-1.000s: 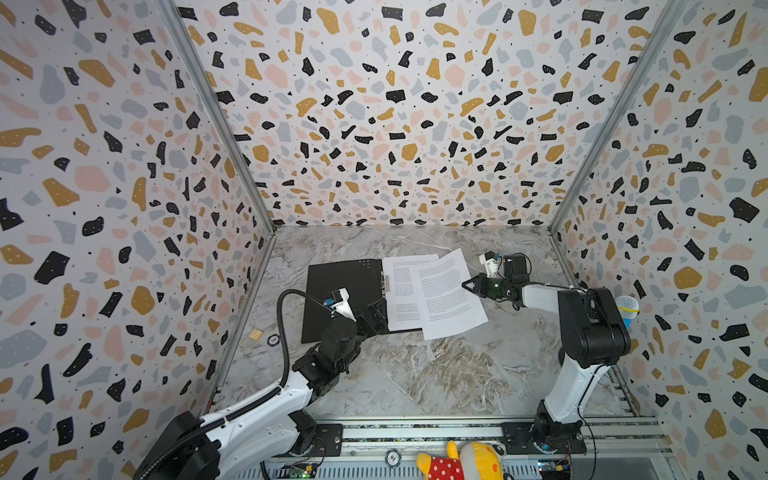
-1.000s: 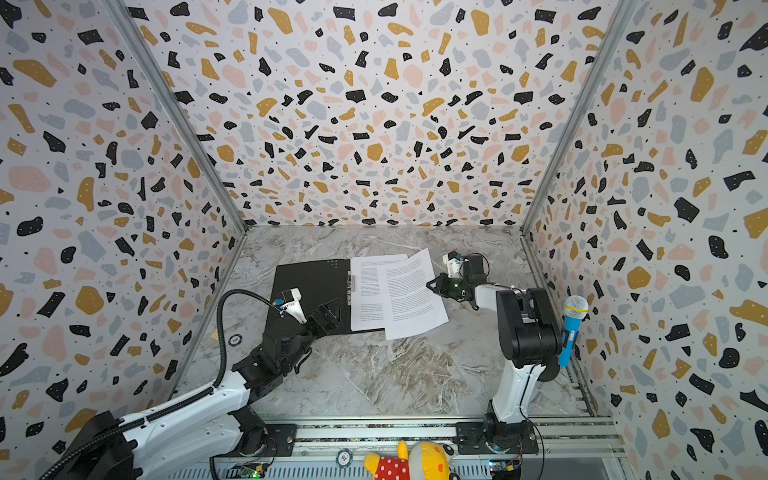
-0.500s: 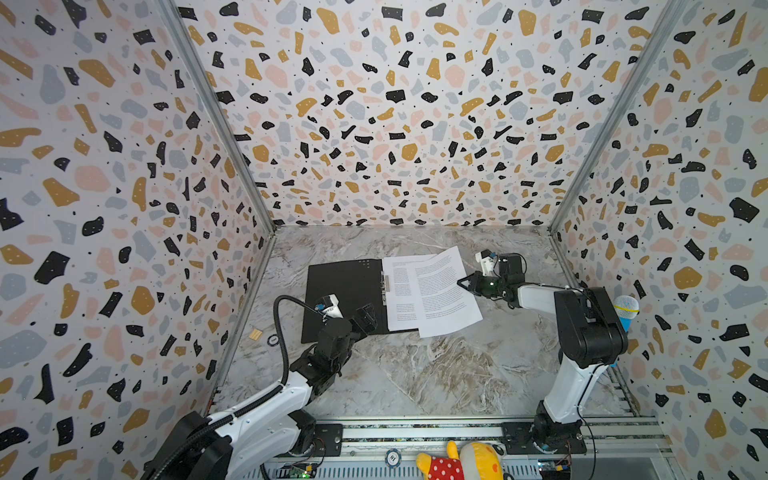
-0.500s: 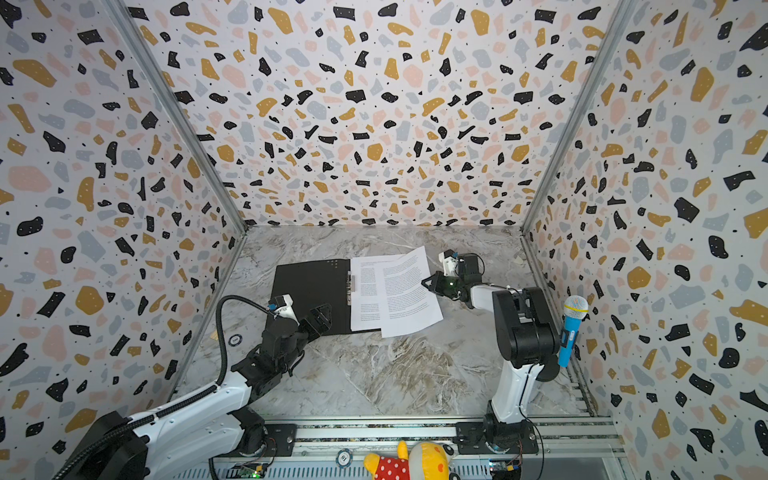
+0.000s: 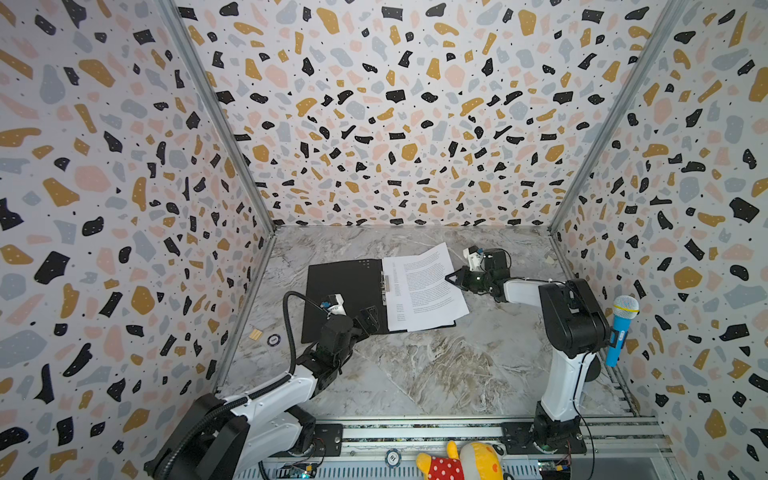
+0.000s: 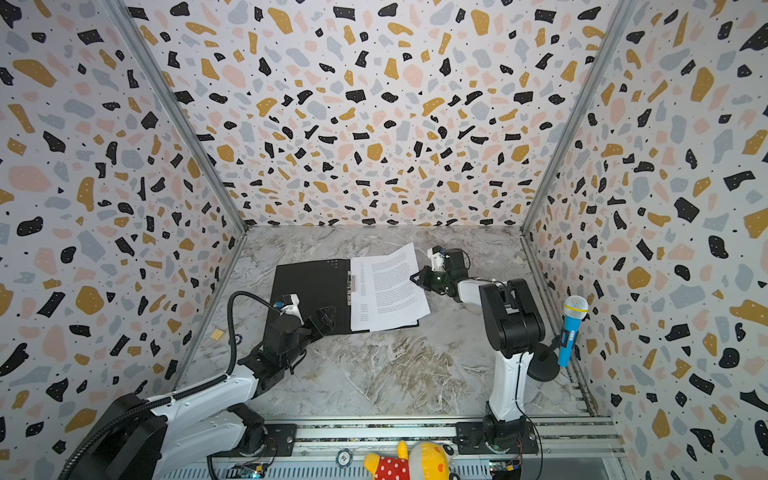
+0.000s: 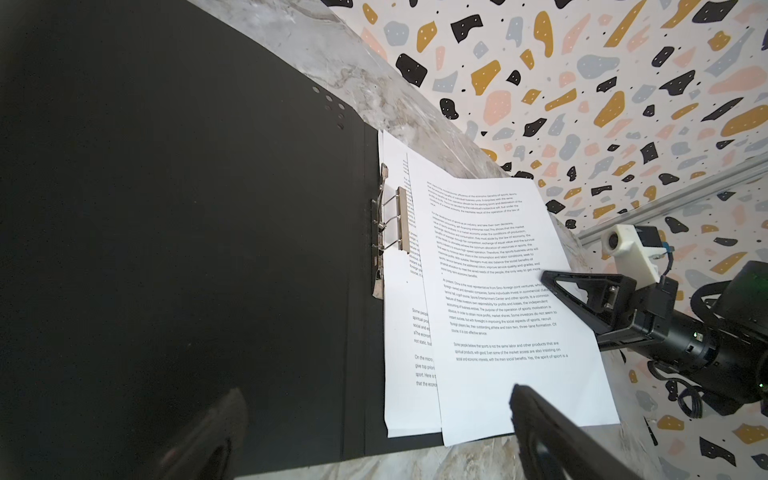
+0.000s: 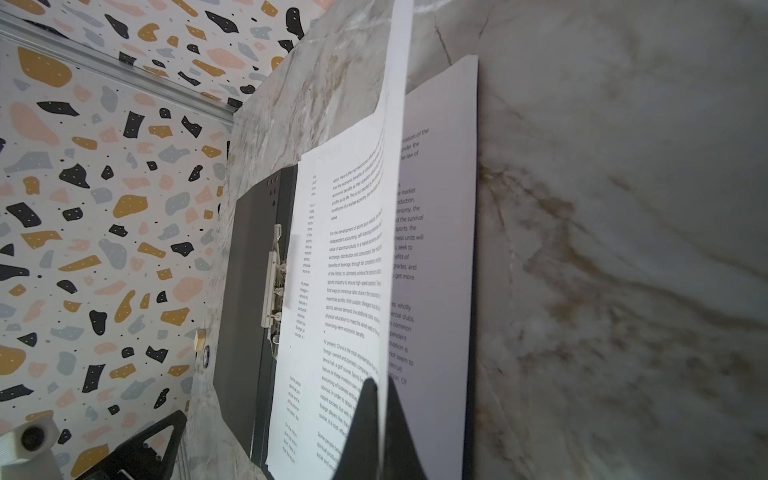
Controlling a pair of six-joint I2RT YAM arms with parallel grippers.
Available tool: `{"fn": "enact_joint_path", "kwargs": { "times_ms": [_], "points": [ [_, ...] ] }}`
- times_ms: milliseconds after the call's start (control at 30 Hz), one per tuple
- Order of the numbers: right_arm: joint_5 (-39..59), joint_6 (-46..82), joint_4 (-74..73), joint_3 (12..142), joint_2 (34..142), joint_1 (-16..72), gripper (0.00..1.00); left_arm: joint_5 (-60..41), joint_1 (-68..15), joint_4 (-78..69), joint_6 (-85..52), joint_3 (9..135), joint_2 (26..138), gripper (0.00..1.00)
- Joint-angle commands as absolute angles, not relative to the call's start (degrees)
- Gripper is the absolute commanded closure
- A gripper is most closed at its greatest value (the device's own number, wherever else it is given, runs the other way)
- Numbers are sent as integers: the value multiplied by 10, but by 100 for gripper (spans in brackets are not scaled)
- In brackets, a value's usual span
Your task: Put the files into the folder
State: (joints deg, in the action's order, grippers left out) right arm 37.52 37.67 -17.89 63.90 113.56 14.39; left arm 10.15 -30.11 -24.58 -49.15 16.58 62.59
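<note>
Files lie as a loose stack on the right-hand half of the folder, which is spread open on the marble table with its black inside up, so paper can be slid straight onto it; the lower sheet sits square against the spine clip, while the top sheet is skewed, its far corner overhanging the folder's edge onto the table. The right gripper is closed tight on that sheet's outer edge; the right wrist view shows the paper pinched between the fingertips and lifted a little there, curving down to rest flat nearer the clip; holding the free edge seems meant to let the arm swing and push the page into line with the one beneath. The left gripper hangs with its jaws spread fully and nothing between them, just above the near edge of the left cover by the spine; I judge it is placed there to pin the folder against sliding. Whether a third sheet lies under the two visible, I cannot tell.
</note>
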Motion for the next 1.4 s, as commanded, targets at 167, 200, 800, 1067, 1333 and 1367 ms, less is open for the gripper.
{"fn": "enact_joint_path", "kwargs": {
  "times_ms": [167,200,800,1067,1333,1367],
  "points": [
    [367,408,-209,666,1150,162,100,77,-296,-291,-481,171,642,1],
    [366,411,-212,666,1152,163,100,77,-296,-292,-481,170,643,1],
    [343,463,-242,667,1166,188,100,67,-293,-309,-492,158,654,0],
    [338,479,-258,666,1171,195,100,63,-292,-311,-493,158,653,0],
    [329,492,-266,660,1171,199,100,62,-291,-316,-496,154,654,0],
    [330,492,-267,661,1172,200,100,62,-291,-316,-497,154,654,1]
  ]
}}
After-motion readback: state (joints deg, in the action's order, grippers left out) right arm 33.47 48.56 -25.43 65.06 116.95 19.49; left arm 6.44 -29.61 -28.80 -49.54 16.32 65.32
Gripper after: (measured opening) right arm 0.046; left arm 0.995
